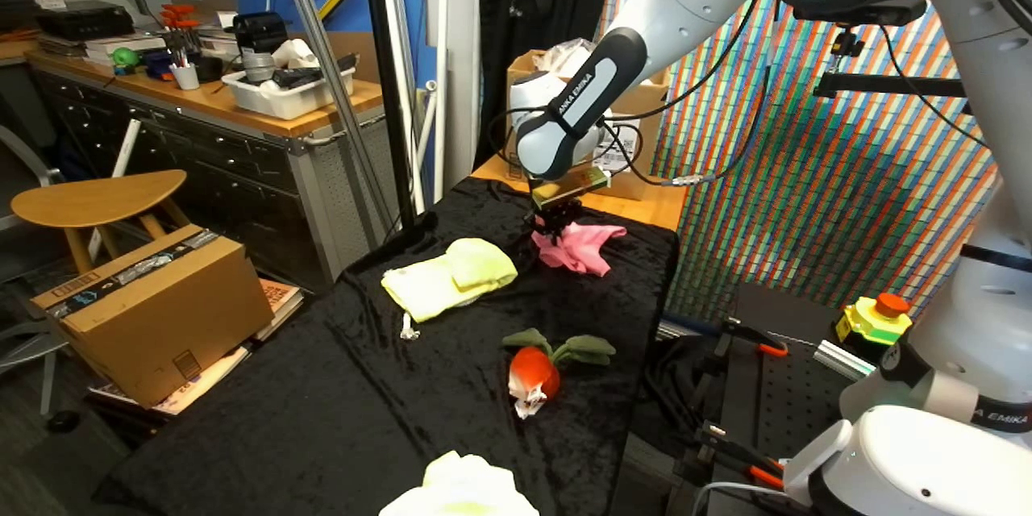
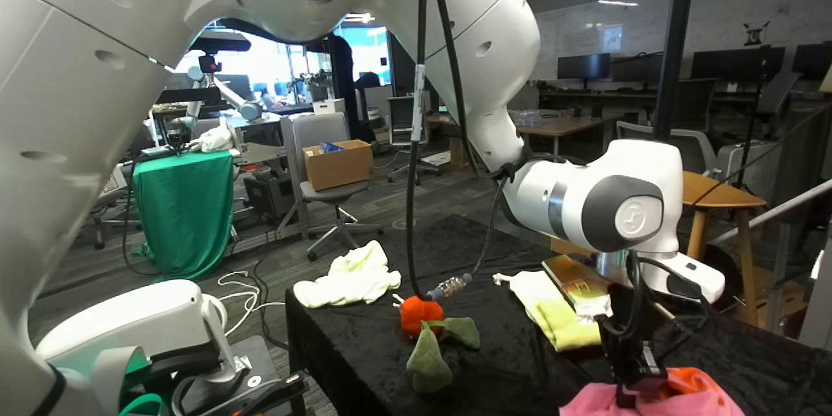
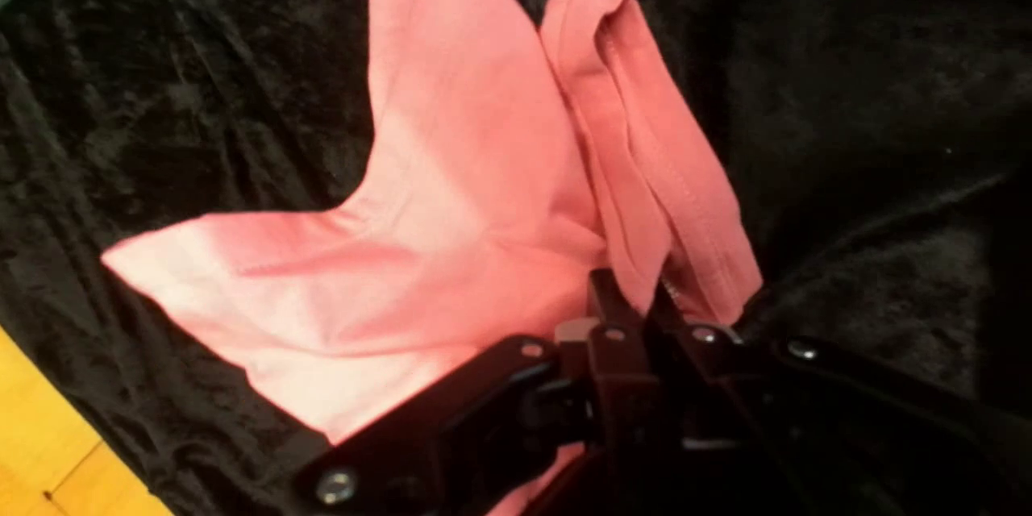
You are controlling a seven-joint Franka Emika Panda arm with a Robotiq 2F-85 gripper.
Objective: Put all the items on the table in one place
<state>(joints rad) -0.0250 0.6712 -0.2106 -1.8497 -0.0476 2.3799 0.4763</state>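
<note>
Just right of lower centre in the wrist view, the fingers point(image 3: 621, 363) are pressed toward each other with a narrow fold of the pink cloth point(image 3: 459, 169) pinched at their tips; most of the cloth spreads up and left over the black-draped worktop point(image 3: 855, 105). The step looks like the start of a lift, best done slowly and straight up, since the bite seems small and the loose corners could trail. Once they hang free, a short carry to the yellow cloth point(image 1: 427, 286), its nearest neighbour, left of it in an exterior view, would likely begin the heap; let it touch down before the fingers part. Further toward the bottom of that frame lies the red-orange toy point(image 1: 536, 371), and past it the cream-white cloth point(image 1: 459, 492), cut by the lower edge; both would be left to gather. Only the wrist view shows the fold between the tips; from outside, the pinch is too small and dark to read. A red-orange patch point(image 2: 694, 382) beside the fingers, at lower right in an exterior view, is missing from the wrist view; I cannot tell what it is. The white rope point(image 1: 409, 330) at the yellow cloth's edge shows in both exterior views, not in the wrist view.
</note>
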